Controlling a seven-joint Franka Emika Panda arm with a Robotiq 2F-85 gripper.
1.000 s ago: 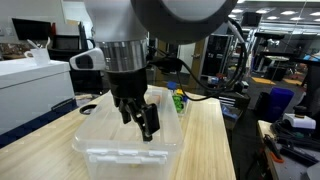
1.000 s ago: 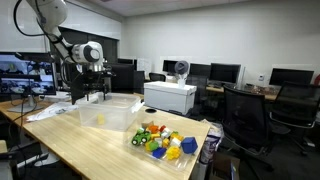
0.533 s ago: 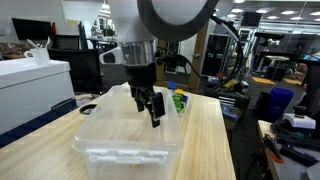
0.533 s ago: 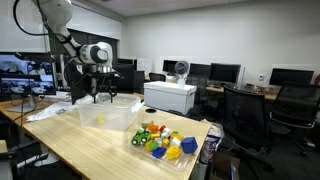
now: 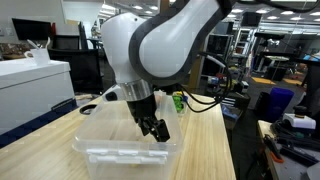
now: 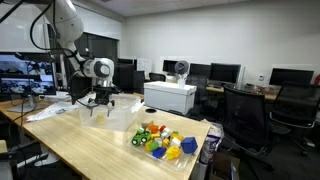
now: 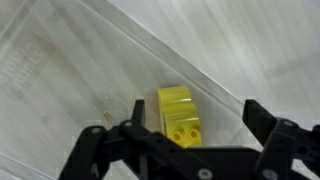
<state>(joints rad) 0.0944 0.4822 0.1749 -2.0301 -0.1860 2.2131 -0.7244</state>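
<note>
One yellow blk (image 7: 177,108), btm hid behind spread fingers (image 7: 277,136).

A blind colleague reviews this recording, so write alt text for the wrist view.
A yellow toy block with two studs lies on the floor of a clear plastic bin. The open gripper hovers over it, jaws spread to either side.
</note>
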